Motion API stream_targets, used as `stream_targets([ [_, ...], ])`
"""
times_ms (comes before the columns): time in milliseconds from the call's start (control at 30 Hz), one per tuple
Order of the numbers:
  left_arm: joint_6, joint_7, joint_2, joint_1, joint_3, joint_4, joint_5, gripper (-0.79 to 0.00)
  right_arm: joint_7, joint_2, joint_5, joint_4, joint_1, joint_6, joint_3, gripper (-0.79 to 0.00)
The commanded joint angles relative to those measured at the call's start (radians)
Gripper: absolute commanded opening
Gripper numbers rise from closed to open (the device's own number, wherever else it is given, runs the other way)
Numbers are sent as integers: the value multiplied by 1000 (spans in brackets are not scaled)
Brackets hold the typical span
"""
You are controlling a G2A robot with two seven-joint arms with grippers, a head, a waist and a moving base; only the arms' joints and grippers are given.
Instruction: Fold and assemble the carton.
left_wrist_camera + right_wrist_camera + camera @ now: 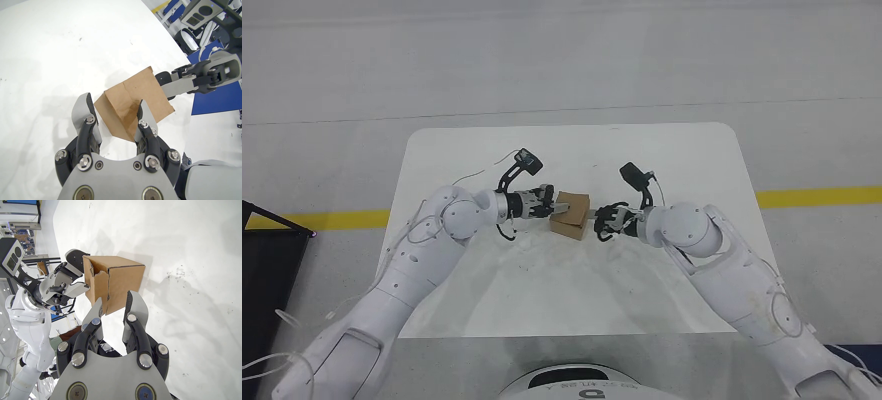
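You have the carton standing mid-way across the table, with the left gripper and right gripper each spread astride one of its edges — judged light, thin-walled and easily crushed, so pinch panels close to the creases.

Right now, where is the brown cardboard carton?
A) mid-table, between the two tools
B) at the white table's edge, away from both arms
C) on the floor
A: the brown cardboard carton is near the white table's middle, left tool on one side, right tool on the other.
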Motion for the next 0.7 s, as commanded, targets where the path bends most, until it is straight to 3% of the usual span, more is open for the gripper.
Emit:
stream_targets([
  [0, 0, 3, -1, -1, 1, 3, 4, -289, 4, -1, -2, 4, 3, 4, -3, -483],
  [667, -1, -1, -3, -5, 3, 7, 14, -302, 36, -2, -8, 25, 17, -7, -8, -477],
])
